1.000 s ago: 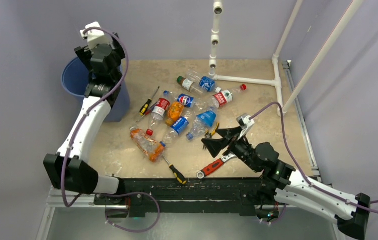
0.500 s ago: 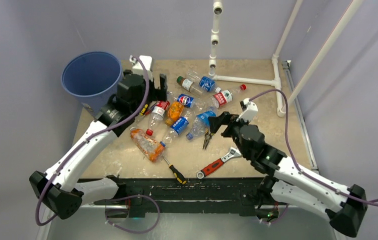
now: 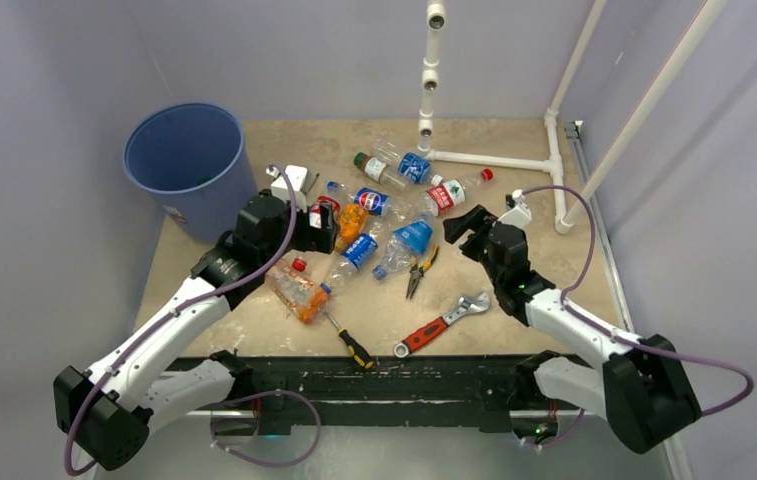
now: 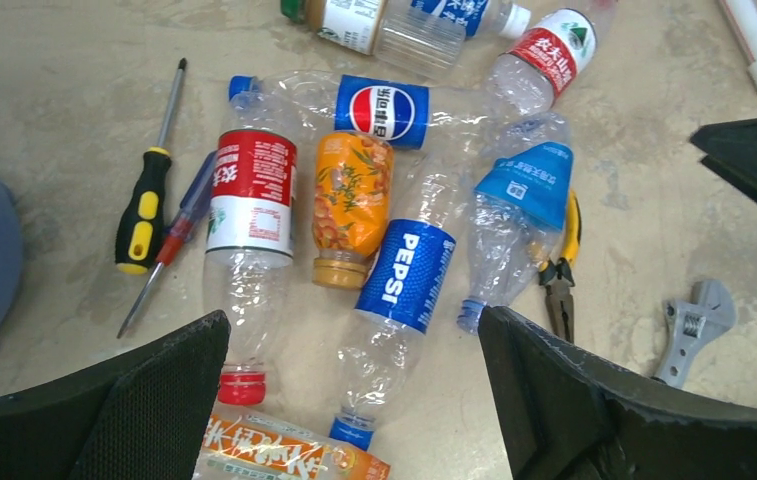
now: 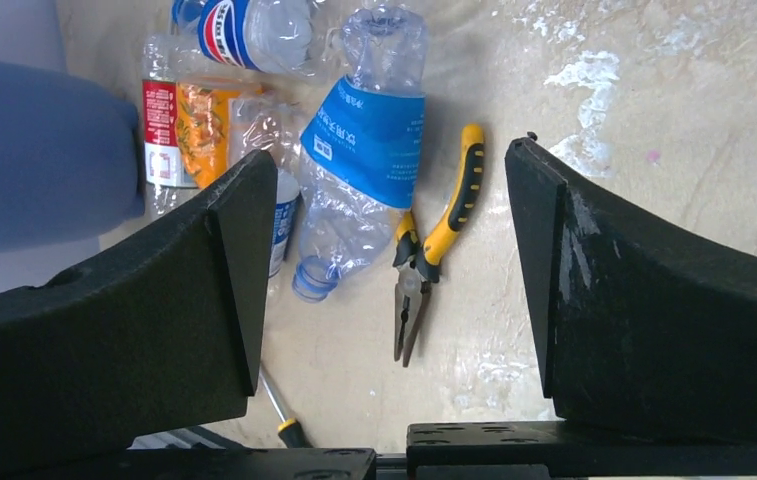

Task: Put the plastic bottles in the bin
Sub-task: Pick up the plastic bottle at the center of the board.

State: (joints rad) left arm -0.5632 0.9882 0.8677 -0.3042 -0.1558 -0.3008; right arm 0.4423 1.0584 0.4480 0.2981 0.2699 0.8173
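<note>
The blue bin stands at the far left corner. Several plastic bottles lie clustered mid-table. My left gripper hovers open over the cluster's left side. In its wrist view the jaws stand wide above a clear Pepsi bottle, with a red-labelled bottle, an orange bottle and an orange-labelled one close by. My right gripper hangs open right of the cluster. Its wrist view shows the jaws empty, above a crushed light-blue-labelled bottle.
Yellow-handled pliers lie beside the light-blue bottle, a red-handled wrench and a screwdriver nearer the front edge. Two more screwdrivers lie left of the bottles. A white pipe frame stands at the back right.
My left arm swung from over the bin down to the bottles. My right arm moved further back along the cluster's right side, and its jaws narrowed slightly.
</note>
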